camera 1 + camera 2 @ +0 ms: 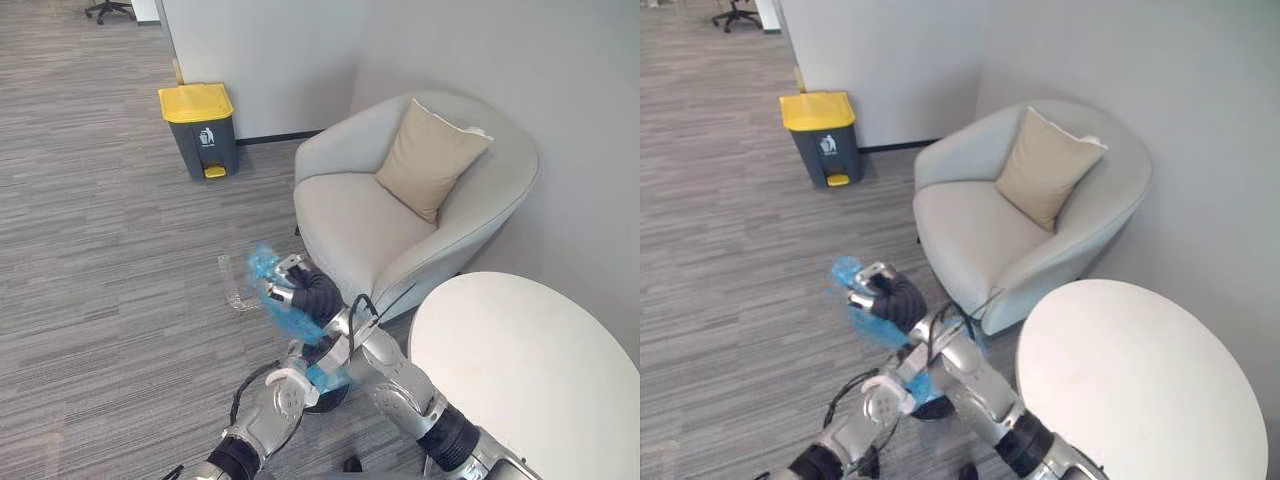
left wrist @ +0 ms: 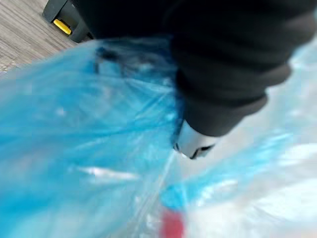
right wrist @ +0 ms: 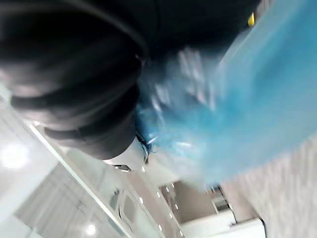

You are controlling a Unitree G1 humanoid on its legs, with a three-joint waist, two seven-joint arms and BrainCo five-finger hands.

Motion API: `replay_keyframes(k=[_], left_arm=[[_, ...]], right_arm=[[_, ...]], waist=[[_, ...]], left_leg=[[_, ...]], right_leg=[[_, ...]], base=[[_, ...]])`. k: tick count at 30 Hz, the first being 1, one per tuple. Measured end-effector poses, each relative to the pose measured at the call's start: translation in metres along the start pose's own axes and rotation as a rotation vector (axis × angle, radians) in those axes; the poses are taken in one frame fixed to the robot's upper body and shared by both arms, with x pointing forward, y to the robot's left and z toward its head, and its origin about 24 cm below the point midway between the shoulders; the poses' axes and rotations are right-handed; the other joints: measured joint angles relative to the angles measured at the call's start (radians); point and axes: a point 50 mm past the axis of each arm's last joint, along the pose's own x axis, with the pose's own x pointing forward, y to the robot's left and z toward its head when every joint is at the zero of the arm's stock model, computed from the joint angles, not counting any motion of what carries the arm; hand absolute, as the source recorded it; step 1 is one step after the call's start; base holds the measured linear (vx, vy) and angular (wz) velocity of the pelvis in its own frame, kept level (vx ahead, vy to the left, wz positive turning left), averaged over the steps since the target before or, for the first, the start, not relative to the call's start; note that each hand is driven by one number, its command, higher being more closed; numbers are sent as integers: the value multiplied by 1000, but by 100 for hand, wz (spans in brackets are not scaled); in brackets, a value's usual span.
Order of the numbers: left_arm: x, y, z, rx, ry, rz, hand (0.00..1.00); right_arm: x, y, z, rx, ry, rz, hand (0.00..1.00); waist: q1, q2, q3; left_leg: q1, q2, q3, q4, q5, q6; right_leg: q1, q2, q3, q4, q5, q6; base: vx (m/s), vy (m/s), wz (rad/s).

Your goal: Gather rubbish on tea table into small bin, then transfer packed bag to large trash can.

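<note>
**Blue plastic bag** [image 1: 283, 318]: held off the floor in front of the robot, between the armchair and open carpet, well apart from the large trash can. The thin, translucent film is bunched at the top. In the left wrist view a small red patch is seen through the film; what it is cannot be told.

**Right hand** [image 1: 310, 295]: reached in from the lower right. It is closed on the gathered top of the bag, with blue film crumpled around its silver fingers [image 1: 284, 278]. In the right wrist view its dark ribbed cover is seen pressed against the blue film.

**Left hand** [image 2: 223, 84]: placed lower down, under the right forearm and against the bag. Whether it is gripping cannot be told.

**Large trash can** [image 1: 200, 128]: dark grey body, yellow lid shut, yellow pedal at the base. It is stood upright on the carpet by the wall, left of the armchair. Its whole form is given in the eye views. One dark corner and the pedal are caught past the bag in the left wrist view.

**Armchair** [image 1: 345, 225]: pale grey, rounded back, set against the wall. A tan cushion [image 1: 430, 160] is leaned upright in its back corner.

**Round table** [image 1: 520, 365]: white top, at the lower right, just beside the armchair.

**Carpet** [image 1: 100, 260]: grey, streaked.
</note>
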Motion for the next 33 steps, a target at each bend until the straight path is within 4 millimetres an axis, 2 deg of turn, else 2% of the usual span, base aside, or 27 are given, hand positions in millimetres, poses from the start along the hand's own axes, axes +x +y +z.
replay_keyframes(k=[7,8,14,18,19,25,28,30,31,33], left_arm=[[2,9,3,-44,-6,55,100],[3,10,6,-62,-14,63,100],[3,11,6,-97,-8,76,100],[3,18,3,-138,10,109,100],[-7,22,-1,-218,10,151,100],[-9,22,-3,-223,17,156,100],[-26,23,-32,-301,129,188,100],[-48,21,-78,-376,350,224,100],[-64,17,-101,-446,481,248,100],[-84,16,-121,-506,596,276,100]], right_arm=[[-16,-7,-13,-45,53,-64,100],[-17,-8,-13,-70,57,-72,0],[-24,-13,-16,-172,82,-99,0],[-28,-19,-20,-356,118,-115,0],[-46,-32,-20,-701,163,-178,0],[-48,-34,-20,-751,173,-184,0],[-69,-53,-27,-837,246,-290,0],[-104,-83,-57,-722,426,-482,0],[-131,-97,-76,-596,540,-628,0],[-163,-105,-93,-482,657,-768,0]], waist=[[-3,0,0],[-5,0,0],[-8,0,0],[-8,0,0],[-8,0,0],[-7,0,0],[-6,3,3],[-7,7,7],[-8,9,8],[-6,16,22]], left_leg=[[0,0,0,2,0,0],[1,0,0,0,0,0],[3,1,0,0,0,0],[3,0,-1,0,0,0],[3,0,-3,0,0,0],[3,0,-3,0,0,0],[9,-4,-7,0,0,0],[32,-8,-12,-1,-5,-1],[37,-10,-13,-1,-9,-1],[33,-13,-13,-1,-18,-8]], right_leg=[[1,0,-1,-1,0,0],[2,0,-1,0,0,0],[3,-1,-1,0,0,0],[3,-1,-1,-1,0,0],[5,-2,-4,-1,-1,1],[5,-2,-4,-1,-1,2],[14,-2,-11,-2,-2,3],[35,-4,-16,-1,-11,6],[40,-7,-17,0,-18,7],[36,-12,-18,1,-25,17]], base=[[0,0,0],[0,0,0],[0,0,0],[0,0,0],[0,0,0],[0,0,0],[0,0,6],[-17,4,9],[-23,13,6],[-6,12,2]])
